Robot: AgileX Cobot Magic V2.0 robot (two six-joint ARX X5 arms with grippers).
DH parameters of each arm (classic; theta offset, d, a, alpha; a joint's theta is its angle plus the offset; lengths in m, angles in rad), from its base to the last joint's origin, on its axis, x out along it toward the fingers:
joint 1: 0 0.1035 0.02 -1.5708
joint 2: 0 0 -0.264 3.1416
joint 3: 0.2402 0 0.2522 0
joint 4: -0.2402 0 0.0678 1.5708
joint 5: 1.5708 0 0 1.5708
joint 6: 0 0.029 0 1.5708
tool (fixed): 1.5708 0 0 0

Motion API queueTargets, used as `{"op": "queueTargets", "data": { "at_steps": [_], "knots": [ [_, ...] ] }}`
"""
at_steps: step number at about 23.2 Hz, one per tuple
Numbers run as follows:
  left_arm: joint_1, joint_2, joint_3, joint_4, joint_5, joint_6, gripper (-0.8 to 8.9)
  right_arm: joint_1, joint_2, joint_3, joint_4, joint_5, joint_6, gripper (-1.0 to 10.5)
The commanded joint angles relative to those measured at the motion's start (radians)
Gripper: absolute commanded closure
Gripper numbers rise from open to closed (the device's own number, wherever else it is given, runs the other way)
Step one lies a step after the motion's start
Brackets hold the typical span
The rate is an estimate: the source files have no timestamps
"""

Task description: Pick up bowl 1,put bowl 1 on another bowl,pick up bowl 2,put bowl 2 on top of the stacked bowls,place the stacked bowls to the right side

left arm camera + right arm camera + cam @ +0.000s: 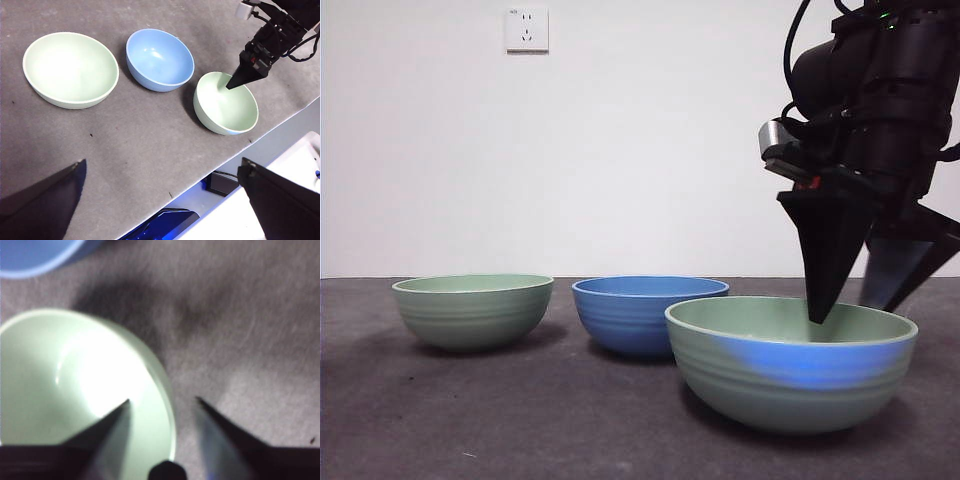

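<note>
Glossy ribbed bowls (790,362) (matt felt-like table (520,420))

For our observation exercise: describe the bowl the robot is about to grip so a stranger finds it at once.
On the grey table, three bowls stand in a row. Past the blue bowl is a pale green bowl; unlike the other green bowl, the right gripper straddles its rim.

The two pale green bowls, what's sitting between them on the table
The blue bowl lies between the far green bowl and the green bowl that the right gripper straddles; the left wrist view shows it best.
</note>
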Motion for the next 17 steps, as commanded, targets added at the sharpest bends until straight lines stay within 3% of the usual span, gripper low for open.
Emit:
{"op": "queueTargets", "data": {
  "at_steps": [1,4,11,17],
  "knots": [
    [-0.002,-0.001,0.001,0.009,0.004,0.0,2.79,0.003,0.01,-0.005,0.002,0.014,0.002,8.6],
    [-0.001,-0.001,0.001,0.009,0.004,0.0,2.79,0.003,0.01,-0.005,0.002,0.023,-0.007,9.6],
    [-0.001,-0.001,0.001,0.009,0.004,0.0,2.79,0.004,-0.005,-0.005,-0.024,0.048,-0.016,9.6],
    [-0.001,-0.001,0.001,0.033,0.004,0.0,2.79,0.004,-0.219,0.006,-0.06,0.049,-0.02,9.6]
  ]
}}
